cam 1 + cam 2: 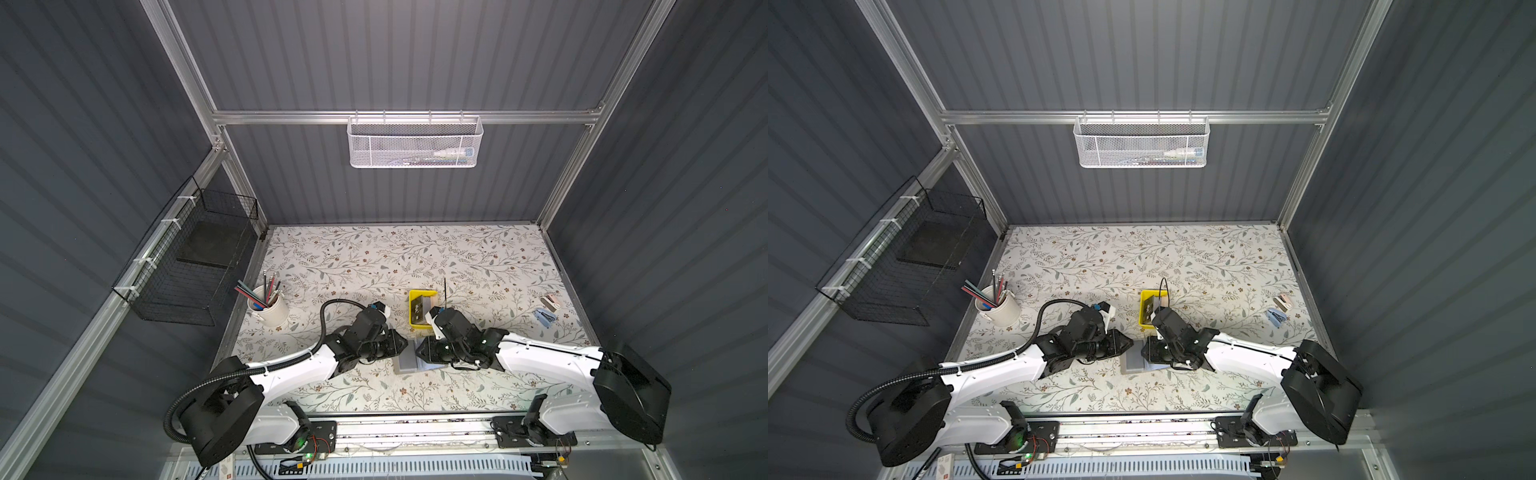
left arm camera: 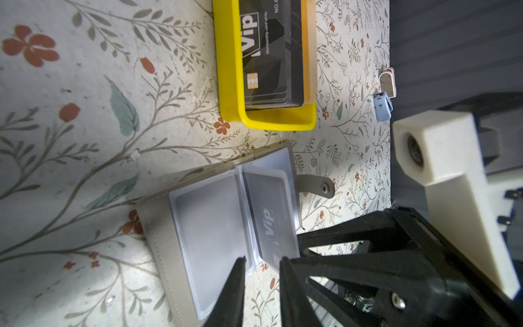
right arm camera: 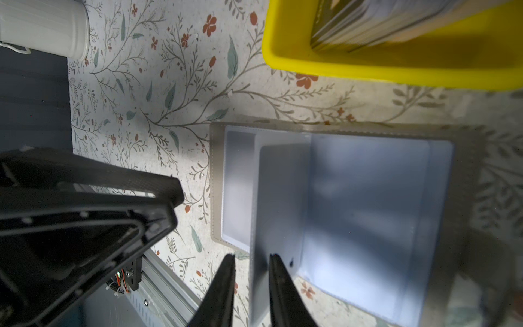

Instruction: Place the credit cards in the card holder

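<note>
One card (image 2: 268, 218) w/ "Vip" print is already in a sleeve of the card holder (image 2: 158, 235), which lies open on the table directly ahead of both my grippers, between them. If the card is fully in, I cannot tell.

My left gripper (image 2: 263, 260) is released: jaws a little apart, nothing in them, tips just over the holder's near edge, beside the empty sleeve (image 2: 209, 226). My right gripper (image 3: 252, 257) has a sleeve page (image 3: 283, 198) standing in its gap. Clamped or only leaning on one finger, I cannot tell.

Step in hand, I judge: seat this card, then fetch the next. To do it well, R should hold the page lifted so the pocket mouth is wide, and L should push the card flat, w/o bending.

Containers:
- Yellow tray (image 2: 229, 85), beyond the holder from my left tips, holds the other credit cards (image 2: 271, 56), a thick stack.
- White cup (image 1: 268, 311), well apart on my left gripper's outer side, holds pencils (image 1: 270, 286).
</note>
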`<state>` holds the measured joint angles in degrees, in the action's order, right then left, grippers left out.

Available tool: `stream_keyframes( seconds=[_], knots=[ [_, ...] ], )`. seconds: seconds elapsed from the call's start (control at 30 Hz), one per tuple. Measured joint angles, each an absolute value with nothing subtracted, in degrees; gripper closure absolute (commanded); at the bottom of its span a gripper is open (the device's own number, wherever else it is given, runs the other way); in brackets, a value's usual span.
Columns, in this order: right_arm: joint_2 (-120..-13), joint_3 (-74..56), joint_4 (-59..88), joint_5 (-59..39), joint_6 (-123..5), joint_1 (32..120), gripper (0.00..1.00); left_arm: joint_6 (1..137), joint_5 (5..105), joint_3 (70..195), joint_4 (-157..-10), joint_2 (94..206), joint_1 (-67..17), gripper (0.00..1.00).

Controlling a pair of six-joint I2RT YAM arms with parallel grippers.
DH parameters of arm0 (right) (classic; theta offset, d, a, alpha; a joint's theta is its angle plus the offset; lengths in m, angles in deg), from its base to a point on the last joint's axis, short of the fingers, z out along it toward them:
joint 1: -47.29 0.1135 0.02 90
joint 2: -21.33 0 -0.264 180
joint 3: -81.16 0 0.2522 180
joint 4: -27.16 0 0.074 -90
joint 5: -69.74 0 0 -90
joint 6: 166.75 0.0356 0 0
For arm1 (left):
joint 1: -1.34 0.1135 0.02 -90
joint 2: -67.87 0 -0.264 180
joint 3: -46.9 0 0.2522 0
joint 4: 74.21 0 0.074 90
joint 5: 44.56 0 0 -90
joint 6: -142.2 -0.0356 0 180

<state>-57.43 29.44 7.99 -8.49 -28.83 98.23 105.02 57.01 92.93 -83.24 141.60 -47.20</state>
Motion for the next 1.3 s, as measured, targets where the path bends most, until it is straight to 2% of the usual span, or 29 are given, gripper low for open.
stream_keyframes(
  seconds=[0.63,1.03,1.3],
  knots=[
    [-64.54,23.95,8.27,-8.14,-29.42,101.15,0.75,103.81,54.43,91.62,-85.43,139.00,-47.20,0.74],
    [-64.25,23.87,8.29,-7.24,-30.57,101.20,0.74,103.62,53.95,91.62,-85.38,138.80,-47.20,0.74],
    [-61.24,23.87,8.05,-8.12,-31.21,101.24,0.68,102.72,54.28,91.62,-85.32,138.85,-47.20,0.73]
  ],
)
